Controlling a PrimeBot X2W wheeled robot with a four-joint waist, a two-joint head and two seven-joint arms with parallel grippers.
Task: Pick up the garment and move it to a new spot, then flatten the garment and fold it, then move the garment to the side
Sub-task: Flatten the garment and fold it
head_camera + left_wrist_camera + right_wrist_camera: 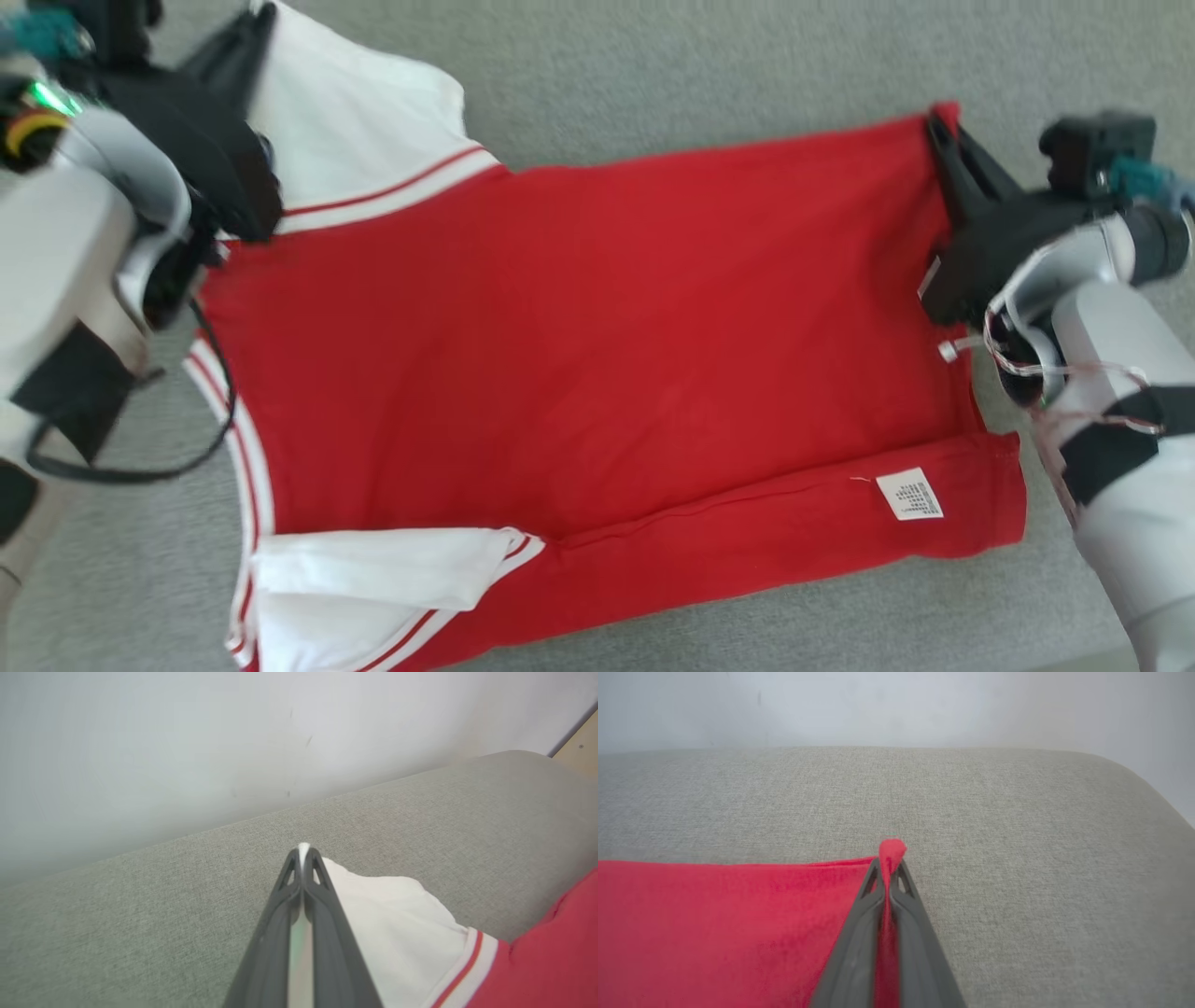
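The garment (pixel 579 345) is a red shirt with white sleeves and red-striped white trim, spread flat on grey fabric, its near edge folded over with a white label (pixel 909 493) showing. My left gripper (pixel 265 19) is shut on the far white sleeve (pixel 397 919), white cloth pinched between its tips (pixel 303 851). My right gripper (pixel 941 119) is shut on the garment's far right red corner (pixel 892 851), which pokes out past the closed fingers (pixel 859 933).
The grey upholstered surface (pixel 709 65) runs under and around the shirt, with a pale wall (pixel 187 742) behind its far edge and a rounded corner at the right (pixel 1134 784). A strip of wood (pixel 579 746) shows beyond the cushion.
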